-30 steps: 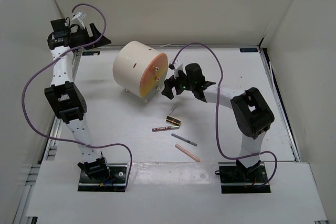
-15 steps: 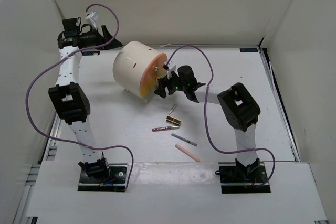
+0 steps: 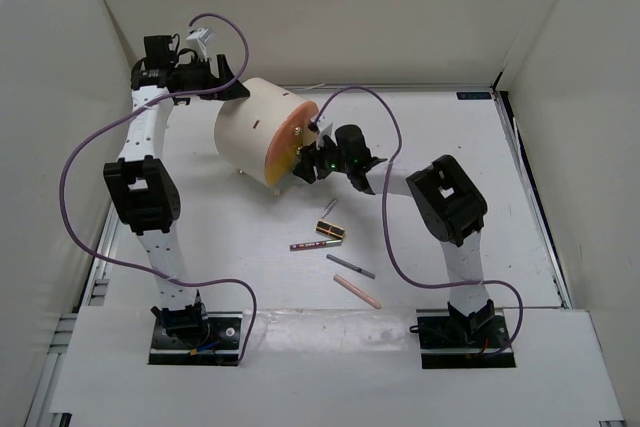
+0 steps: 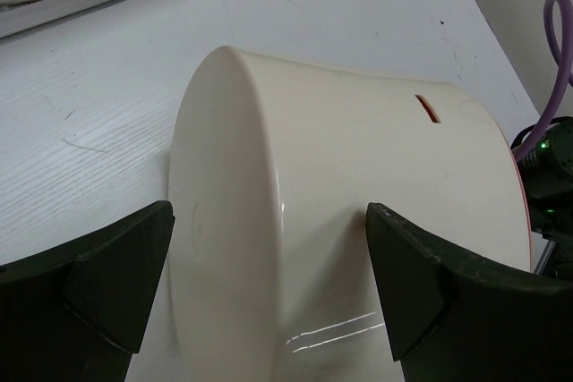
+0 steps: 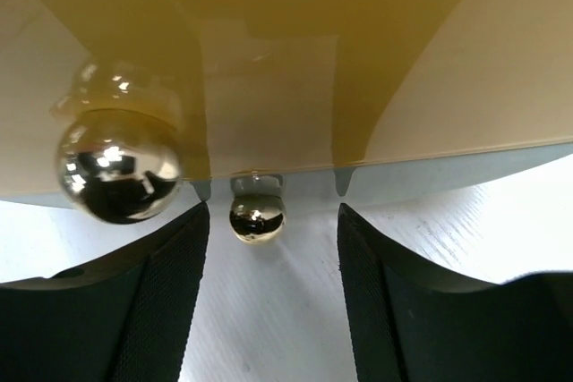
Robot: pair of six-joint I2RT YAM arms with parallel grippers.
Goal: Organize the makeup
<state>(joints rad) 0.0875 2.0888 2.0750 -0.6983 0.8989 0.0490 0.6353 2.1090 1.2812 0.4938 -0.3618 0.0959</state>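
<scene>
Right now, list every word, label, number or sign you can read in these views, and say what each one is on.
Nothing can be read in any view.
Dark sticker, far right corner: too small to read.
Dark red pencil: pale marks on it, too small to read.
Cream cylinder: no writing shows, only a slot.

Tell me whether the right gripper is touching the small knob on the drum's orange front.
Apart. The right wrist view shows the small knob inside the right gripper, with a clear gap on each side.
</scene>
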